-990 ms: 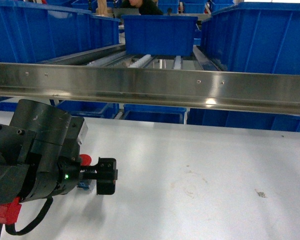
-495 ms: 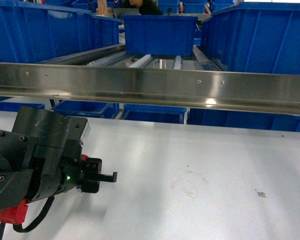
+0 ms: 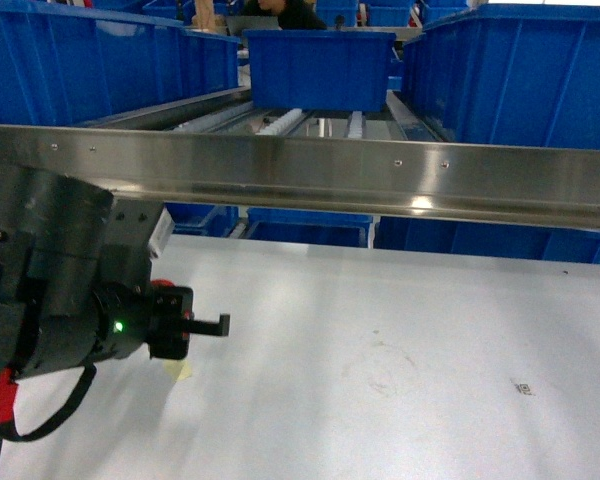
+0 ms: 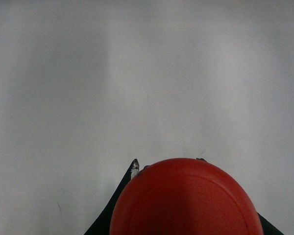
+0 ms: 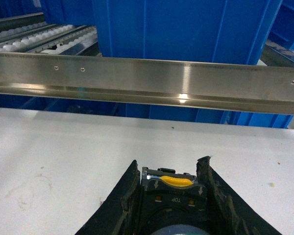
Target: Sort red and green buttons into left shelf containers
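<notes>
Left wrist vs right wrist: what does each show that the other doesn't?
Left wrist only: a red button filling the bottom of the frame, held between the left gripper's dark fingertips, with nothing but bare white table beyond.
Right wrist only: a dark button body marked TOP, with a yellow tab, clamped in the right gripper; a steel rail and blue bins behind.
Both: a gripper shut on a button over the white table.
</notes>
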`<state>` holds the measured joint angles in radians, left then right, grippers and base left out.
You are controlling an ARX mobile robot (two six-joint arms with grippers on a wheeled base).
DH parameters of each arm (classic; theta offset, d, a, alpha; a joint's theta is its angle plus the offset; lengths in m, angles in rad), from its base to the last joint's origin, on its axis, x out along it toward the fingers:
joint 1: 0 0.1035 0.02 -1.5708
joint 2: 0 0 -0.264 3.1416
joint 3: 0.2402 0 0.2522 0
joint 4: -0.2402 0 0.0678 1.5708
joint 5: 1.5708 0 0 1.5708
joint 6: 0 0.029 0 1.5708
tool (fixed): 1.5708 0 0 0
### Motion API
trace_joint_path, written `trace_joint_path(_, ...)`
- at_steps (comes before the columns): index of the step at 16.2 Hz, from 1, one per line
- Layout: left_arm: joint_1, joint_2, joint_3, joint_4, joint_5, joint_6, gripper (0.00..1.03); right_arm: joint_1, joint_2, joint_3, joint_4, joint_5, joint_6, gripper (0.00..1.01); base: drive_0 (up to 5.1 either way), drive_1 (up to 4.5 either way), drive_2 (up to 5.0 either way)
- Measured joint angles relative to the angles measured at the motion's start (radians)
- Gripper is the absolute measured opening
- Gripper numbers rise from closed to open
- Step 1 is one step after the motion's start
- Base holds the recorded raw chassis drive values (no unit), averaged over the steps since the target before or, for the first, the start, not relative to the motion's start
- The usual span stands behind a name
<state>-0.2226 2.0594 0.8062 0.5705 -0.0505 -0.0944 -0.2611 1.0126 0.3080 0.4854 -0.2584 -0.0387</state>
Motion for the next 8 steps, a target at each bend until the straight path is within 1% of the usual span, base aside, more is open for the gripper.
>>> trace_joint_path(2,-0.003,-0.156,-0.038,-0.033,0.024,-0.004,0.25,0.000,0.000,0.000,0.000,0.000,0.000,0.29,0.0,0.00,0.0)
trace_joint_path(4,-0.019,-0.320,-0.095,-0.071,0.036,-0.011,0.25,0.000,0.000,0.000,0.000,0.000,0.000,0.29,0.0,0.00,0.0)
trace_joint_path(5,-0.029,-0.401,-0.129,-0.085,0.026,-0.010,0.25,0.000,0.000,0.000,0.000,0.000,0.000,0.29,0.0,0.00,0.0)
trace_joint_path(6,-0.048,-0.546,-0.184,-0.148,-0.005,-0.010,0.25,0.000,0.000,0.000,0.000,0.000,0.000,0.29,0.0,0.00,0.0)
trace_joint_path(7,-0.059,-0.629,-0.219,-0.190,-0.029,-0.010,0.25,0.000,0.000,0.000,0.000,0.000,0.000,0.29,0.0,0.00,0.0)
trace_joint_path(8,-0.066,-0.749,-0.265,-0.275,-0.060,-0.015,0.25,0.000,0.000,0.000,0.000,0.000,0.000,0.29,0.0,0.00,0.0)
